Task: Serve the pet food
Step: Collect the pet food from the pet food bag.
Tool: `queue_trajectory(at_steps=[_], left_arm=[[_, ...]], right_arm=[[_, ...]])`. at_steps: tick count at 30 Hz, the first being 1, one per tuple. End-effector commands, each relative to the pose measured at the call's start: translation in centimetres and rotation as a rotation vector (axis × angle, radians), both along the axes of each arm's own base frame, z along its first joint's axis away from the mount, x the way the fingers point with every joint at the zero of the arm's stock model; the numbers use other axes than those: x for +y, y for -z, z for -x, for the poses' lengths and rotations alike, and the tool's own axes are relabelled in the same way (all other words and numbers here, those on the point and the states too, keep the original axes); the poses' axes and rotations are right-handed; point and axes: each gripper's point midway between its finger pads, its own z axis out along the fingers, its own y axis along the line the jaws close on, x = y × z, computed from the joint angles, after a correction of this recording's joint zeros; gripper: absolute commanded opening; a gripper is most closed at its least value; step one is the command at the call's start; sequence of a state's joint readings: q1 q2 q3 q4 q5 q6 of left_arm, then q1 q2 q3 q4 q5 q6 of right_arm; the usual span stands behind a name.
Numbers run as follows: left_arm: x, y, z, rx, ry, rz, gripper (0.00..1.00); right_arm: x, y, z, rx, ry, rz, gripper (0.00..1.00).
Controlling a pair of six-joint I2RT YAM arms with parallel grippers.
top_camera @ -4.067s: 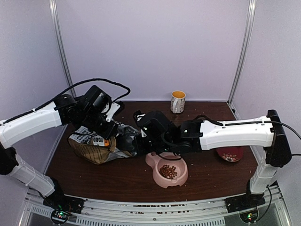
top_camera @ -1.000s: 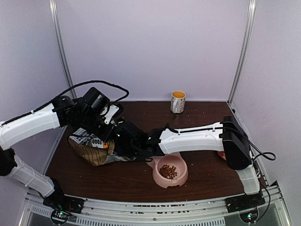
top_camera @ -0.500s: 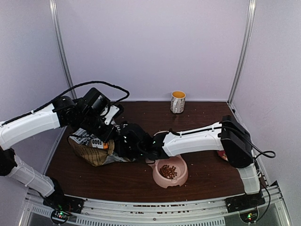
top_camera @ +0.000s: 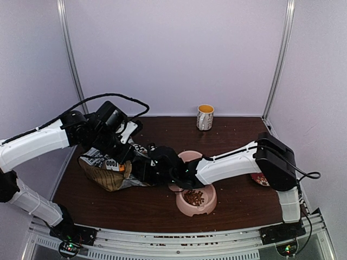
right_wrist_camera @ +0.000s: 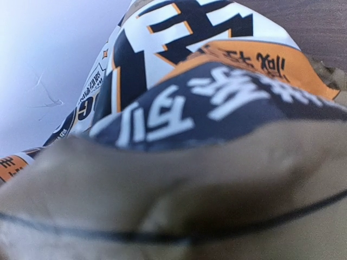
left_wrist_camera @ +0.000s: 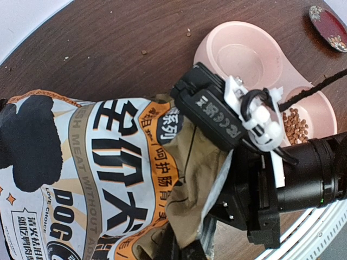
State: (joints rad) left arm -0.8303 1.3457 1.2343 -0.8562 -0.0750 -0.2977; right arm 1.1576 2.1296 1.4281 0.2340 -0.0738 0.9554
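Note:
The brown paper bag [top_camera: 103, 172] with its white and orange label lies on its side at the table's left. My left gripper [top_camera: 120, 154] is shut on the bag's brown paper edge, as the left wrist view [left_wrist_camera: 184, 250] shows. My right gripper [top_camera: 142, 169] is pushed against the bag's mouth with its fingers hidden. Its black body [left_wrist_camera: 214, 111] lies over the bag [left_wrist_camera: 81, 162]. The right wrist view is filled by the bag [right_wrist_camera: 179, 108]. Pet food kibble [top_camera: 194, 197] lies in the near compartment of the pink double bowl [top_camera: 212, 205]; the far compartment [left_wrist_camera: 244, 54] is empty.
A white and yellow mug [top_camera: 205, 117] stands at the back. A dark red dish [top_camera: 261, 179] sits at the right, partly behind my right arm; it also shows in the left wrist view [left_wrist_camera: 331, 21]. Loose crumbs lie on the brown table [top_camera: 233, 135].
My right gripper has moved lower and a little left at the bag's mouth. Its forearm has since swung nearer, uncovering the far bowl compartment. The left arm has held still.

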Motion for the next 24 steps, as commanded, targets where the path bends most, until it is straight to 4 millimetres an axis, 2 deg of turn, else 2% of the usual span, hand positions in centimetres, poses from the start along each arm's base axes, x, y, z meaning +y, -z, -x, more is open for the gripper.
queue_trajectory(at_steps=[1,18,24], left_arm=[[-1.0,-4.6,-1.9,-0.153,-0.026,0.124,0.00],[-0.8,-4.8,-1.9,-0.162,-0.033,0.124,0.00],[-0.7,-4.8,-1.9,-0.163,-0.036,0.122,0.00]], right_arm=[[0.6,-2.5,2.3,0.050,-0.072,-0.103,0.00],[-1.2,-5.9,1.6,0.010,-0.019,-0.165,0.00],[-1.8,-6.3,1.4,0.004,-0.009,-0.169,0.00]])
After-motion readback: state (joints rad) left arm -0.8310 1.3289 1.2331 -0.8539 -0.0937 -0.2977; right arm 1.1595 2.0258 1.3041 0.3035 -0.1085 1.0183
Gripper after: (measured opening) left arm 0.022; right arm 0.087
